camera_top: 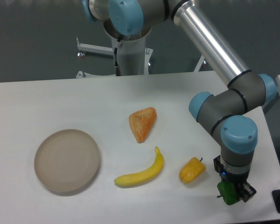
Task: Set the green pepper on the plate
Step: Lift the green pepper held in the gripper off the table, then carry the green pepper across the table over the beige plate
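My claw (233, 192) sits at the near right corner of the table (60, 98), pointing down. Its fingers are mostly hidden: my wrist housing covers them from above, and only dark edges show on either side of the green pepper (227, 193). The fingers close against the pepper's sides, so I have hold of it. I cannot tell whether the pepper rests on the table or is lifted clear of it.

Only part of the pepper is visible. Its top is covered by my claw, and its right side is partly masked by a dark finger. The part that shows is bright green and glossy. A short dark stem appears to stick out at its lower left, but it is too small to make out clearly.

My upper arm is cut off by the top edge of the view. A white stand behind the table is partly hidden by my base. A dark object at the far right edge is cut off and cannot be identified.

The plate (67, 161) lies at the near left, well apart from the pepper. It is round, beige and shallow. Between plate and pepper lie a banana (141, 173) and a yellow pepper (192, 170). An orange wedge (142, 123) lies behind the banana.
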